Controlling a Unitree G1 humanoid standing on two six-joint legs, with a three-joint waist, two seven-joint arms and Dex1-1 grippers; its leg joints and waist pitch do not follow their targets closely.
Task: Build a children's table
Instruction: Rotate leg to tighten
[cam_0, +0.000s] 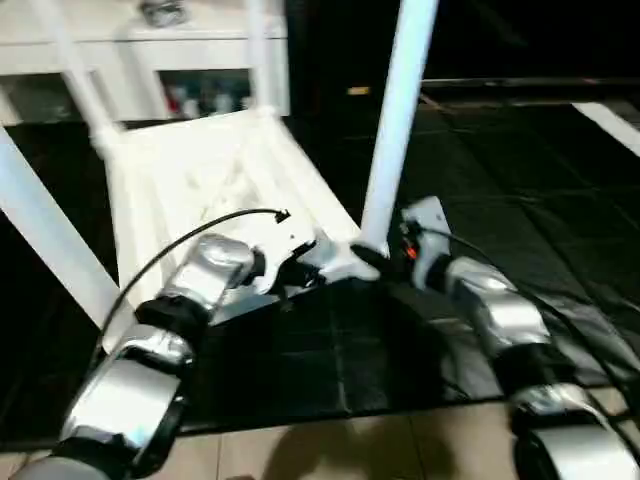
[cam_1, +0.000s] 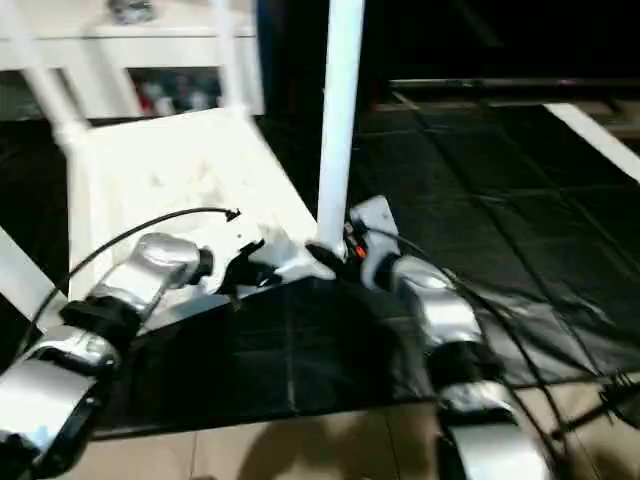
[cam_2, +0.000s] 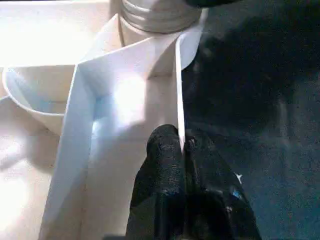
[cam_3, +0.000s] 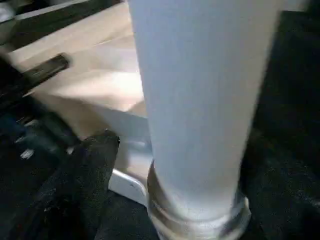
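Legs (cam_0: 398, 120) upright on upturned table (cam_0: 215, 175): four.

A: What covers the floor?
B: A black mat (cam_0: 330, 350), marked in squares, spreads across most of it. Nearest the camera, a strip of beige tiles (cam_0: 340, 450) runs along the mat's edge.
A: And at the back?
B: A white cabinet (cam_0: 150, 60) stands at the far left, with small colourful items blurred behind its glass. The rest of the far side is dark.
A: Anything else?
B: A pale strip (cam_1: 590, 135) crosses the mat at the far right.
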